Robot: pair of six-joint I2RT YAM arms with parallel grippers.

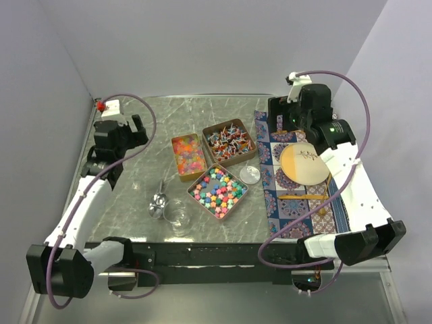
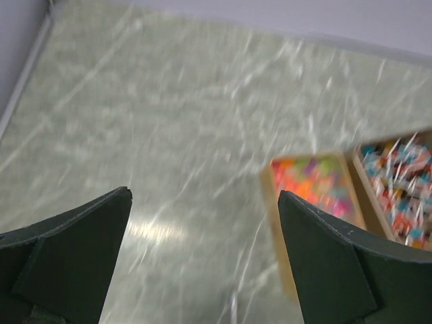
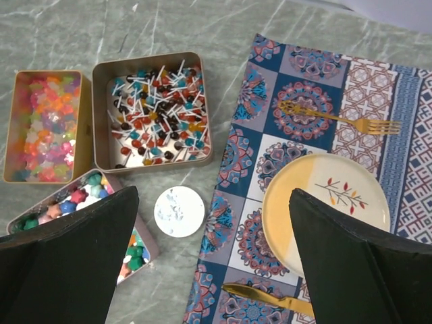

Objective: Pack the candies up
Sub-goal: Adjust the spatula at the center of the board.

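Three bronze tins hold the candies: orange-pink-yellow bits (image 1: 188,154) (image 3: 46,126) (image 2: 316,181), lollipops (image 1: 229,142) (image 3: 154,108) (image 2: 402,182), and pastel stars (image 1: 217,191) (image 3: 74,202). A clear glass jar (image 1: 178,215) stands near the table's front, with a metal scoop (image 1: 158,201) beside it and a round lid (image 1: 250,175) (image 3: 179,211) right of the tins. My left gripper (image 1: 120,129) (image 2: 202,263) is open and empty, above bare table left of the tins. My right gripper (image 1: 287,116) (image 3: 212,263) is open and empty, high over the mat's far end.
A patterned placemat (image 1: 270,189) (image 3: 317,101) lies at the right with a cream-yellow plate (image 1: 304,163) (image 3: 324,209), a gold fork (image 3: 337,118) and a gold knife (image 1: 304,197) (image 3: 270,297). The table (image 1: 135,182) is grey marble, walled at left and back.
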